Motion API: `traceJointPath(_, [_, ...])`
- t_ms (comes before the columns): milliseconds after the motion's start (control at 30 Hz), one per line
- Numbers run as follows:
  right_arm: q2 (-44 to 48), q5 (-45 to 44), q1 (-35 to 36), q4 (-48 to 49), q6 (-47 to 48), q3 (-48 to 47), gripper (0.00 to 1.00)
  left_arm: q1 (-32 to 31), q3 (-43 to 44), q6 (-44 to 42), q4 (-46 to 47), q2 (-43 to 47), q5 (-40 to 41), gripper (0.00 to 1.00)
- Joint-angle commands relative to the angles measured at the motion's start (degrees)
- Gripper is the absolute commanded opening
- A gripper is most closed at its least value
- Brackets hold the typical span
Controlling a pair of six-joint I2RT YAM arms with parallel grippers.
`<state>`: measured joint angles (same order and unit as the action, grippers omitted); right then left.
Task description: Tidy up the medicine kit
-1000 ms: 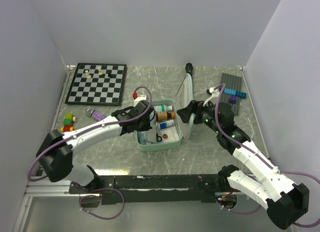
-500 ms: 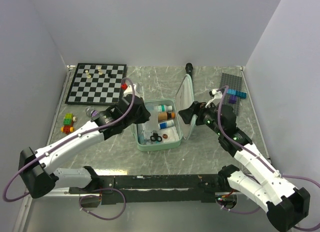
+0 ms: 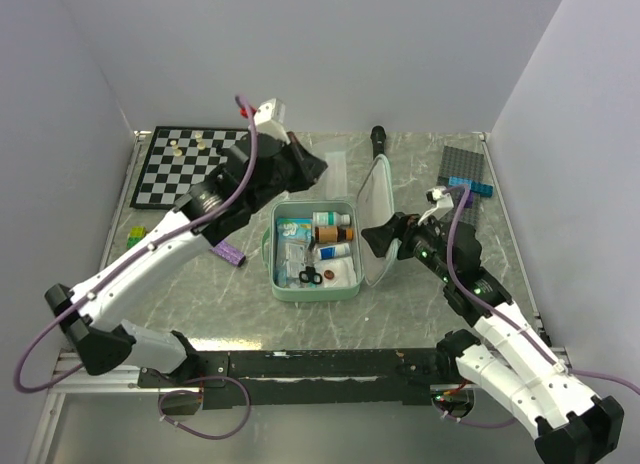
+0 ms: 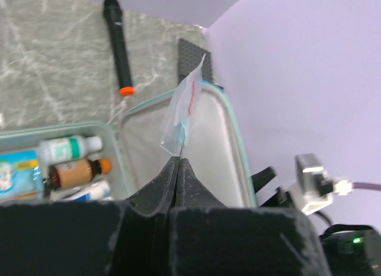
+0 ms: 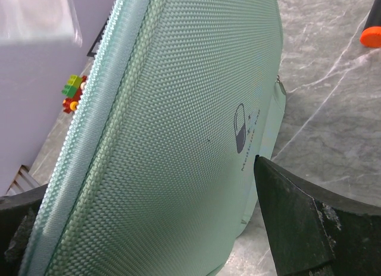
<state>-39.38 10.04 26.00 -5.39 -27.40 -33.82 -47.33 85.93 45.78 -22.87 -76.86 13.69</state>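
Note:
The mint-green medicine kit (image 3: pixel 285 290) lies open mid-table, its lid (image 3: pixel 377 214) standing upright on the right. The tray holds small bottles (image 3: pixel 331 222), a tube, scissors (image 3: pixel 311 276) and a blue packet (image 3: pixel 293 234). My left gripper (image 3: pixel 318 168) hangs raised behind the tray, shut on the corner of a small clear plastic bag (image 4: pixel 181 112) with a red strip; in the left wrist view it (image 4: pixel 178 160) points at the lid's grey lining (image 4: pixel 208 145). My right gripper (image 3: pixel 379 238) is open, with the lid's logo face (image 5: pixel 178 109) between its fingers (image 5: pixel 297 228).
A black-and-white chessboard (image 3: pixel 192 166) with several pieces lies at the back left. A black stick with an orange band (image 3: pixel 379 137) lies behind the lid. A grey baseplate (image 3: pixel 462 184) with blue bricks sits at the right. Coloured bricks (image 3: pixel 135 234) and a purple item (image 3: pixel 232 254) lie left.
My left arm has risen from the tray and swung toward the back, lifting the clear bag. The right gripper has shifted slightly nearer along the lid, staying open.

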Motion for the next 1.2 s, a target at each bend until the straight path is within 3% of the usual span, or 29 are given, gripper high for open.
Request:
traceJointPath(0, [2.19,2.26,0.02,-2.7,0.85,1.13,1.0,0.05,7.4,-1.48,-1.47,-5.39,-4.89,0.01])
traceJointPath(367, [4.92,2.79,0.02,-1.56,1.21,0.69,1.0,0.05,16.28,-0.69,-6.22,-11.82,-11.67,0.01])
traceJointPath(1167, [3.43,6.04,0.02,-1.73,1.21,-4.06,1.0,-1.71,19.63,2.38,-6.13,-18.5,-13.96,0.01])
